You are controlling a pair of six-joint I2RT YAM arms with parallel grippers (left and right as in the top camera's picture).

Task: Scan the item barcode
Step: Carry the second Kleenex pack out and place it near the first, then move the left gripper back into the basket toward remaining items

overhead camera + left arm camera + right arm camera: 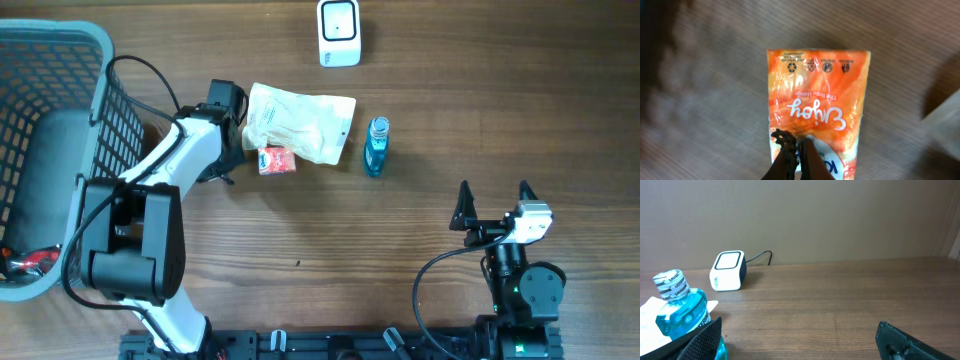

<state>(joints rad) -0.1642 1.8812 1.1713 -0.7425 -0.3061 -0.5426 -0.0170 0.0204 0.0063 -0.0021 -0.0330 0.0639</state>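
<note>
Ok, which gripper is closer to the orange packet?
Left. The left gripper has its jaws shut on the near end of the orange packet; the right gripper sits open far off to the side, beyond the blue bottle.

The left arm [185,150] reaches forward and tilts down, its left pincer [799,147] pinched tight on the near end of the orange packet [817,100]. The right arm [515,270] sits folded by its base, the right pincer [494,203] spread wide and holding nothing.
</note>
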